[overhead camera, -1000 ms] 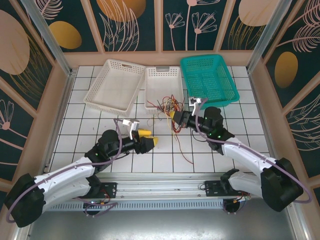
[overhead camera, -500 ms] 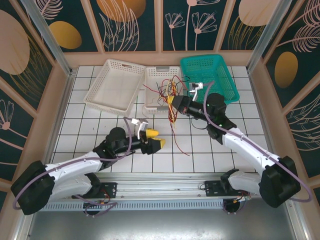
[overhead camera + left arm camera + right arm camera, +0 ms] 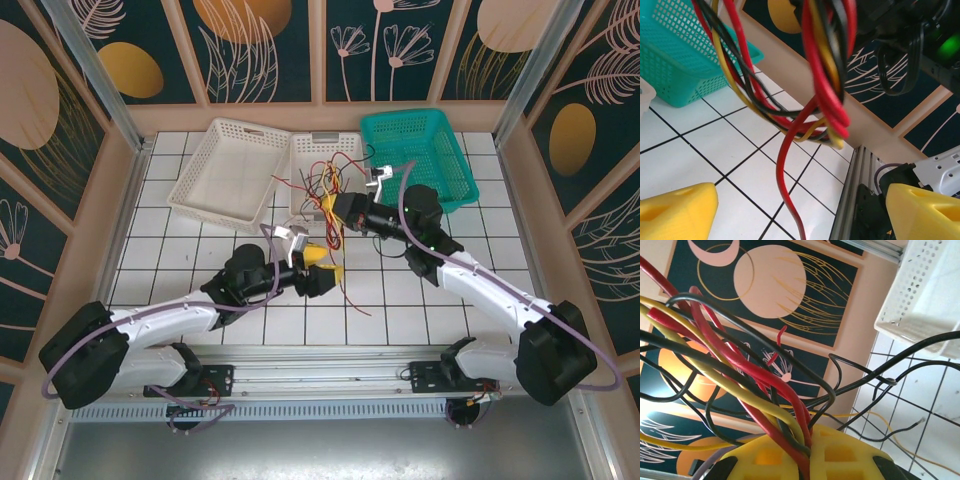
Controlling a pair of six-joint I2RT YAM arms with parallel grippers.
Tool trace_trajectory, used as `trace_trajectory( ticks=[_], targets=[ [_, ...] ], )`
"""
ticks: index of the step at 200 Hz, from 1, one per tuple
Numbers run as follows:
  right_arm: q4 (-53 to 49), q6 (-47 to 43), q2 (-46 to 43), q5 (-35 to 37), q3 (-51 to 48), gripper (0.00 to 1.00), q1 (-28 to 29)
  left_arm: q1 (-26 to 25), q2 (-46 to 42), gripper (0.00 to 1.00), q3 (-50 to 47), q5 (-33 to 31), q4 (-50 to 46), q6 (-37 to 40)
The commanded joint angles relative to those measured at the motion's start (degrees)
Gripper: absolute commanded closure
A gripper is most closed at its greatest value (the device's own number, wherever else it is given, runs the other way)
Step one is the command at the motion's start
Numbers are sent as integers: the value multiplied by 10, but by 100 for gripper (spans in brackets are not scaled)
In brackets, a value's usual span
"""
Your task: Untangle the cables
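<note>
Short of the narrow white perforated plastic basket [image 3: 326, 138], I'm holding my left jaws apart; my right jaws are clamping the thin red, black and yellow cables [image 3: 827, 50] aloft over that basket's near edge.

In my left wrist view the cables [image 3: 826, 60] ran off the top edge, so where they hung from could not be seen; one red strand left through the bottom edge; my left gripper [image 3: 802, 200] showed just two yellow fingers [image 3: 675, 212], both cropped at the bottom corners. In my right wrist view my right gripper [image 3: 807, 447] was cut by the bottom edge, and the strands vanished into the seam between its pads; a white basket [image 3: 925, 295] was cropped at the top right corner. From above, the strands were too thin to tell which crossed which.
</note>
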Motion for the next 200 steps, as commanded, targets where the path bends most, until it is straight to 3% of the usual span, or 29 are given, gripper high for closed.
trace_trajectory(
  ticks=[1, 20, 35, 55, 69, 144, 200],
  targets=[
    [39, 13, -9, -11, 24, 100, 6, -3, 8, 18, 18, -5, 22, 14],
    [43, 19, -12, -14, 24, 100, 8, -3, 10, 27, 17, -6, 19, 15],
    [40, 17, -14, -14, 26, 100, 10, -3, 9, 43, 17, -9, 16, 15],
    [15, 0, -21, -9, 26, 100, 8, -3, 3, 80, 18, -13, 9, 17],
    [-9, -17, -29, 0, 21, 100, 5, -3, -5, 100, 15, -11, 2, 18],
    [-94, -80, -70, 35, -55, 100, -69, -3, -115, 100, -64, -47, -44, 6],
    [-100, -104, -28, 27, -99, 100, -74, -3, -153, 100, -83, -80, -74, -4]
  ],
)
